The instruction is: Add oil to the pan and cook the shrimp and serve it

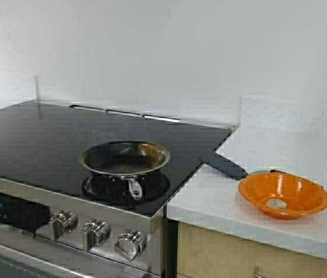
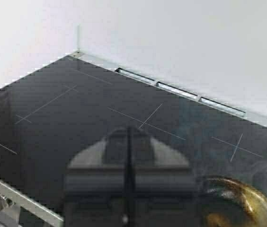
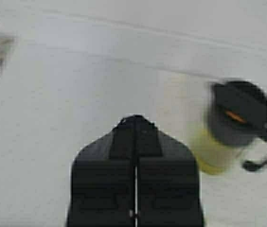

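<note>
Pan (image 1: pixel 125 158) sits on the front burner of the black glass stovetop (image 1: pixel 36 139) in the high view, handle pointing toward the knobs (image 1: pixel 97 233), inside dark and brown-stained, no oil sheen that I can make out. Off to the right on the white counter (image 1: pixel 279 145) there's an orange bowl (image 1: pixel 283 195) with a small pale curled bit in it, which I'd take for the shrimp (image 1: pixel 276 204). A black spatula-type handle (image 1: pixel 224 165) lies just behind the bowl. Neither arm really shows here.

Left wrist view: left gripper (image 2: pixel 126 142) hangs over the cooktop w/ its fingers pressed together, holding nothing. Pan rim peeks in at the corner, and there's a faint haze near it (smoke or steam, can't say which).

Right wrist view: right gripper (image 3: pixel 134 127) is also closed up tight and empty, hovering over the counter. The oil (image 3: pixel 209 153) is close beside it but not touching, yellow-green liquid in a clear dispenser w/ black lid (image 3: pixel 240 111) and black handle.

So imo we're past the start, oil step seems done already. Next move prob needs the right gripper to spread its fingers, line up on the orange bowl, then grab it. Open bowl + shrimp, so a firm, upright grip matters.
</note>
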Robot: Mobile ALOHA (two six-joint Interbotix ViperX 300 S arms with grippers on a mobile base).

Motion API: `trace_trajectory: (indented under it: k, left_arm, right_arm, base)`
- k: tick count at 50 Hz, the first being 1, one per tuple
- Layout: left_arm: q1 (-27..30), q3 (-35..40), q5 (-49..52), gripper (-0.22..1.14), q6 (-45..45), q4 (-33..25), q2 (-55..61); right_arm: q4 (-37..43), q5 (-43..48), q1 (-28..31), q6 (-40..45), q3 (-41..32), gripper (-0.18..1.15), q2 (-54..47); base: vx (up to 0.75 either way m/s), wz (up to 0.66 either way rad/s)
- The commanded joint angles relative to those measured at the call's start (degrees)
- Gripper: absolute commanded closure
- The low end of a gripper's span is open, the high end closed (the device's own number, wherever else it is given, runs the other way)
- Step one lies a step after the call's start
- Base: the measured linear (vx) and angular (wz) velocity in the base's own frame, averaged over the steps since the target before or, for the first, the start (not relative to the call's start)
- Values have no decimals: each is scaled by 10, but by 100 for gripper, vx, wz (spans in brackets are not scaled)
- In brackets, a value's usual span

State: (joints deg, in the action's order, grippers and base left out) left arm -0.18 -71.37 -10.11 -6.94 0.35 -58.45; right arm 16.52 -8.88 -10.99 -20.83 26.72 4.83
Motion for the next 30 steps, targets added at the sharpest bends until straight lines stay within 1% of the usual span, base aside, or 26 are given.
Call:
trace_trajectory:
  k: [1, 7, 8, 14, 22, 30]
  left_arm:
    - [0, 14, -1, 88, 0, 0, 2]
    - [0, 14, -1, 88, -2, 0, -1]
    - [0, 13, -1, 89, -2, 1, -2]
    - [0, 13, -1, 89, -3, 1, -3]
    - [0, 12, -1, 89, -3, 0, -4]
    - [0, 12, -1, 89, -4, 0, -4]
  right_arm:
    - [-59, -102, 61, -1, -42, 92, 41]
    - [-133, -174, 124, 1, -57, 91, 54]
    - [-151, -185, 142, 4, -57, 91, 58]
    - [-213, -221, 217, 20, -49, 91, 66]
    - [-297, -252, 316, 83, -23, 91, 61]
    - [-426, -297, 412, 177, 16, 91, 33]
  base:
    - [0, 0]
    - [0, 0]
    - [0, 0]
    - [0, 0]
    - [0, 0]
    - [0, 0]
